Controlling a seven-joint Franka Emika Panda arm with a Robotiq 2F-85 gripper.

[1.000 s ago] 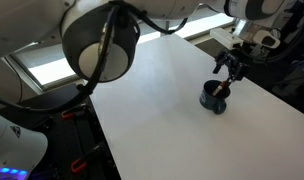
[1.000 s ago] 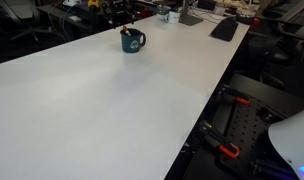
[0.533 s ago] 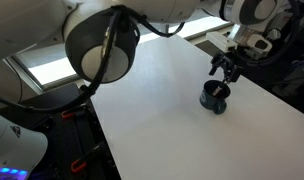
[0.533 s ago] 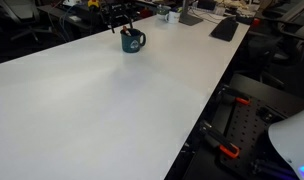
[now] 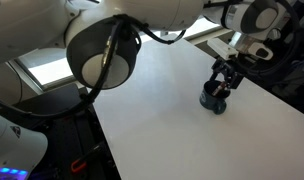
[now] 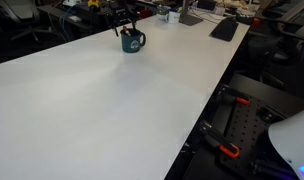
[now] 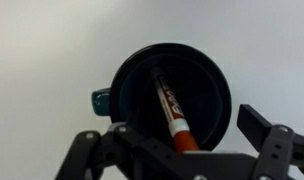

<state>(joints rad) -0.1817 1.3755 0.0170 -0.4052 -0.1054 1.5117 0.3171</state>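
Hovering straight above the mug (image 7: 132, 90) and its marker (image 7: 170, 108), the claw (image 5: 221, 84) points down, spread wide, empty.

the mug (image 7: 199, 88) is dark teal, its inside nearly black. the marker (image 7: 170, 108) is red-orange with a white lettered band. the table (image 7: 52, 50) is plain white. the gripper (image 5: 222, 85) is black.

The tool (image 5: 220, 86) hangs pointing down, jaws wide.
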